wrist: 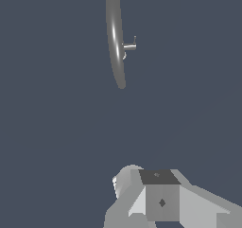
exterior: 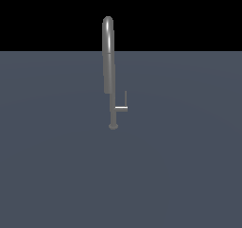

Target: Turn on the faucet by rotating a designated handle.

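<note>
I read the bench (exterior: 52, 175) as one flat grey surface filling most of the exterior view, with the faucet (exterior: 108, 57) standing alone near its centre. The pipe rises straight from a small round base (exterior: 113, 126) and curls over at the top.

Low on that pipe sits the handle (exterior: 122, 108): a short stub pointing toward 3 o'clock in the exterior view, ending in a thin rod that turns up toward 12 o'clock, parallel with the pipe. So its graspable long axis is upright, and it lies on the exterior view's right of the pipe.

In the wrist view the faucet (wrist: 116, 40) appears foreshortened, with the handle (wrist: 130, 46) jutting from its side. Only blocky grey parts of the arm (wrist: 160, 198) show there; I see no fingers in either picture, so I cannot tell whether they are spread or pressed together.

My judgement: the arm is well apart from the handle, nothing is touching it, and the approach has not closed in. The next move turns on coming in from the stub's side, clear of the pipe, to reach the upright rod.
</note>
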Robot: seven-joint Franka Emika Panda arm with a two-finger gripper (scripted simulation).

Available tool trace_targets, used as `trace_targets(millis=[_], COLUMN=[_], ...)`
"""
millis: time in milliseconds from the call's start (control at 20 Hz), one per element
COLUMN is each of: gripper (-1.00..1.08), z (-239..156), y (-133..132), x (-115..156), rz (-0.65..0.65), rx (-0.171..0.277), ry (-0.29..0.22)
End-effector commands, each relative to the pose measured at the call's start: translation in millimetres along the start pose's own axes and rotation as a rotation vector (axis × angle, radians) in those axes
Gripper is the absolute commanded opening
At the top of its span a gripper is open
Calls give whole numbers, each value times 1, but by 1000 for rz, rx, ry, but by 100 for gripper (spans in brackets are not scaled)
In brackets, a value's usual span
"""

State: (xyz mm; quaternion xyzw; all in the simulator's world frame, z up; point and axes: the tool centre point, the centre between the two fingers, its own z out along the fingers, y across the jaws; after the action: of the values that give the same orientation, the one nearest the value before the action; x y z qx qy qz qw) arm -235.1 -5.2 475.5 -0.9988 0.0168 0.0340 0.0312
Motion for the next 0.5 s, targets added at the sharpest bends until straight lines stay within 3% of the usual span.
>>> trace_targets(millis=[0, 450], gripper=[-100, -100], z=[2, 15], y=[-1, -3], x=[8, 54], rz=[22, 139], rx=[21, 134], ry=[-22, -137])
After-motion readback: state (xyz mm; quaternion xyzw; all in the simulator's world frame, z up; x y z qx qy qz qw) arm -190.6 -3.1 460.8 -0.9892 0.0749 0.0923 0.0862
